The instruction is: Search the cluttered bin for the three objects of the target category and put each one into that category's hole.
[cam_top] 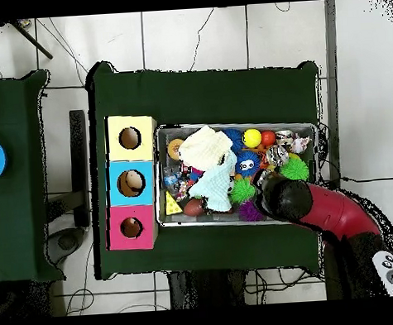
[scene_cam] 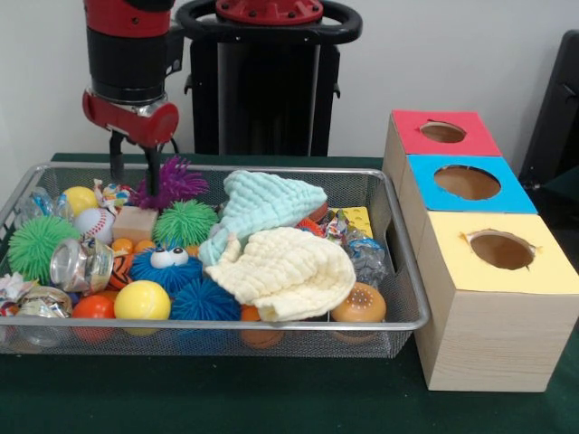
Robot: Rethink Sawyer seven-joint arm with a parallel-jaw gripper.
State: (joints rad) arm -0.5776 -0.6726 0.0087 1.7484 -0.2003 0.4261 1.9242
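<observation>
We see the end effector (scene_cam: 134,167) hanging over the far left part of the bin (scene_cam: 271,326), its two dark fingers (scene_cam: 117,161) standing fully open and holding nothing, the tips just above the toys. Right beside the fingers lies a purple spiky ball (scene_cam: 172,181), and just below them a pale block (scene_cam: 136,222) with a baseball (scene_cam: 94,224) to its left and a green spiky ball (scene_cam: 185,221) to its right. Nearer to us sit a blue fuzzy toy with eyes (scene_cam: 168,264), a yellow ball (scene_cam: 142,299), a small glass jar (scene_cam: 80,264) lying on its side and a larger green spiky ball (scene_cam: 36,246) at the left wall. A mint cloth (scene_cam: 262,206) and a cream cloth (scene_cam: 289,269) cover the middle of the pile, touching each other. The bin rests on the green table (scene_cam: 271,398). To its right stands a row of three wooden boxes; the hole (scene_cam: 443,132) in the red top is the farthest, behind the blue-topped box (scene_cam: 466,183) and the yellow-topped box (scene_cam: 502,251). From overhead, the red arm (cam_top: 335,212) reaches over the bin's corner away from the boxes.
</observation>
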